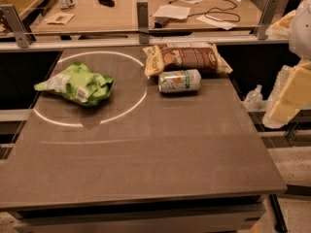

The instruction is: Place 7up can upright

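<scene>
The 7up can (179,81) lies on its side on the grey table (146,149), towards the back right, with its silver top pointing right. It rests just in front of the brown and yellow chip bag (187,57). My gripper (288,99) hangs at the right edge of the view, beyond the table's right side. It is well to the right of the can, apart from it and holding nothing that I can see.
A bright green snack bag (77,85) lies at the left inside a white circle mark. A railing with metal posts (142,16) runs behind the table. A desk with papers and cables lies beyond it. A small clear bottle (253,98) stands off the right edge.
</scene>
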Robot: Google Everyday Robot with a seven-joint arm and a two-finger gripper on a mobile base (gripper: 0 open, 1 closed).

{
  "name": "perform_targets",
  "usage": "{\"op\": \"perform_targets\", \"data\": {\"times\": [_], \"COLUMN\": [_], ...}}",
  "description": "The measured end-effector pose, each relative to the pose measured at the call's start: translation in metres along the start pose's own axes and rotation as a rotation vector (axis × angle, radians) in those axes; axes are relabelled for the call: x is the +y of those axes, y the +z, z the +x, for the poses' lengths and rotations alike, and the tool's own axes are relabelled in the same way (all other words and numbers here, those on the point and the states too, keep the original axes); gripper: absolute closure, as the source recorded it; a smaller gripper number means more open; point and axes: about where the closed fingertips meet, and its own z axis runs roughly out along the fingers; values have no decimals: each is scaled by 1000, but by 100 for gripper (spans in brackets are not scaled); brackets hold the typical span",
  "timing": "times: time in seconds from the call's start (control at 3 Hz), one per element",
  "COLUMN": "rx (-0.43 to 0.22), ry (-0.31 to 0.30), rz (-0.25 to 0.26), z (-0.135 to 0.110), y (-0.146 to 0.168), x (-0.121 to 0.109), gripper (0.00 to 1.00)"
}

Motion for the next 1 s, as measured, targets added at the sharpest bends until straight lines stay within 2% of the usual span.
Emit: {"op": "perform_targets", "data": {"times": [0.67,1.0], "rx": [-11,-47], "ry": [0,-16], "rz": [-2,-38], "z": [-2,-3], "y": [1,24], "x": [-5,-13], "gripper": [0,0]}}
